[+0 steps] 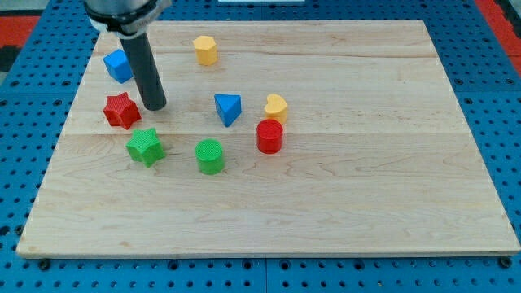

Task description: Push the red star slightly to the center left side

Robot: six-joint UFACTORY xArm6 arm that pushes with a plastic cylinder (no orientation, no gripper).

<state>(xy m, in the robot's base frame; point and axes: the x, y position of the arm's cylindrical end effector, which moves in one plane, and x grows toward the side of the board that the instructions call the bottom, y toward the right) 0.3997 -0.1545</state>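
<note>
The red star (121,110) lies on the wooden board (342,187) near its left edge. My tip (155,107) stands just to the right of the red star, with a narrow gap between them. The dark rod rises from the tip toward the view's top left. A blue cube (119,66) sits above the red star, left of the rod. A green star (146,147) sits just below and right of the red star.
A green cylinder (210,156) lies right of the green star. A blue triangular block (229,109), a yellow heart (276,107) and a red cylinder (269,136) cluster near the middle. A yellow hexagon (205,50) sits near the top. Blue pegboard surrounds the board.
</note>
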